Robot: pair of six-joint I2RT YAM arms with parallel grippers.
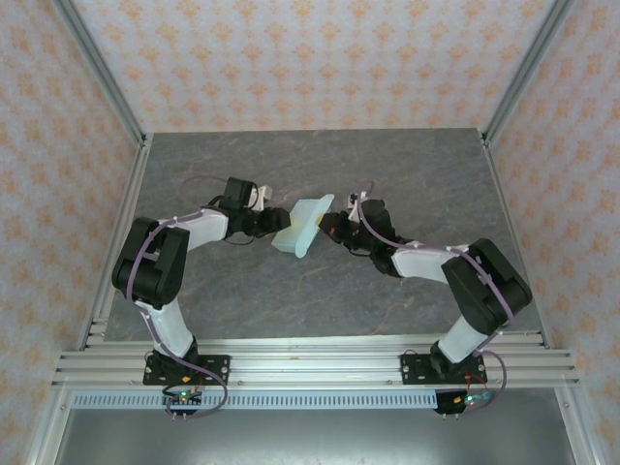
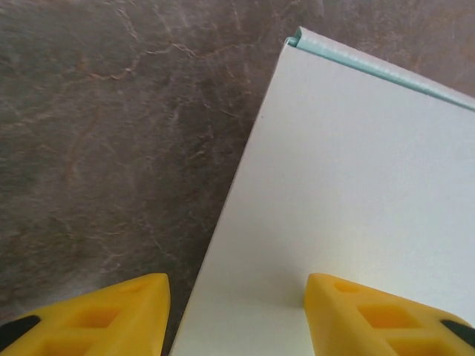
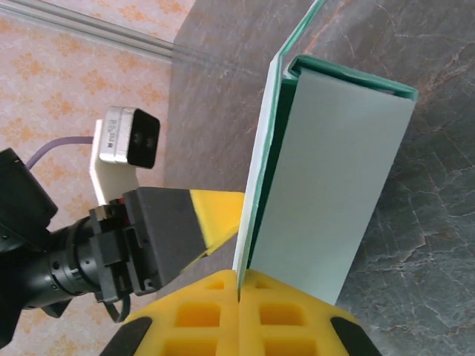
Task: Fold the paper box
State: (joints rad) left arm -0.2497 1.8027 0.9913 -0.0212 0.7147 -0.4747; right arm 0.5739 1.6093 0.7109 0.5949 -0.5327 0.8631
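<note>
Reaching inward from either side, elbows bent, forearms low over the middle of the surface (image 1: 194, 174). Pinching the paper box (image 1: 303, 228) there, standing on edge, with right fingers (image 3: 200, 311) clamped on its thin wall. Straddling its other edge with left fingers (image 2: 111, 315) apart.

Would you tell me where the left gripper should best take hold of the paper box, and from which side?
Probably the plain edge of the paper box facing the left gripper, approached from the left, one finger each side of the card. The right gripper pinches the opposite edge, and the thin flat panel suits an edge pinch.
</note>
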